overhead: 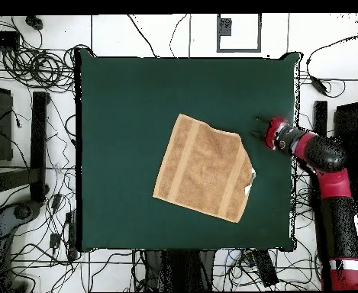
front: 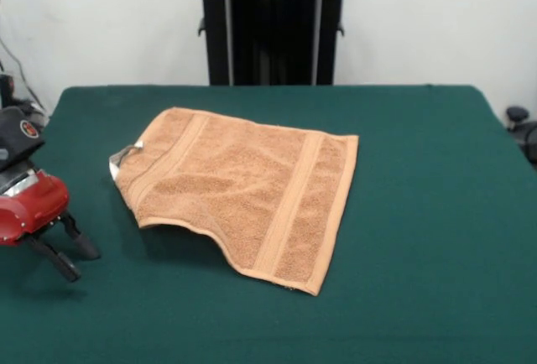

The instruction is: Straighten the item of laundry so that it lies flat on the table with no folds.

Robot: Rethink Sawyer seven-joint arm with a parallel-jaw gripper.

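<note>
The orange-tan towel [front: 243,189] lies spread on the green table [front: 419,213], near its middle; in the overhead view the towel [overhead: 203,167] is a tilted square. Two woven bands run across it. A small white tag [front: 124,156] shows at its left corner. Its near left edge is lifted and curled, with shadow beneath. My gripper [front: 71,259] is at the left, apart from the towel, just above the cloth, its two black fingers spread and empty. In the overhead view the gripper [overhead: 258,128] is right of the towel's upper right corner.
A black stand [front: 273,24] stands behind the table's far edge. Cables and stands [overhead: 37,137] lie on the floor around the table. The red arm [overhead: 330,183] reaches in along the table's right side in the overhead view.
</note>
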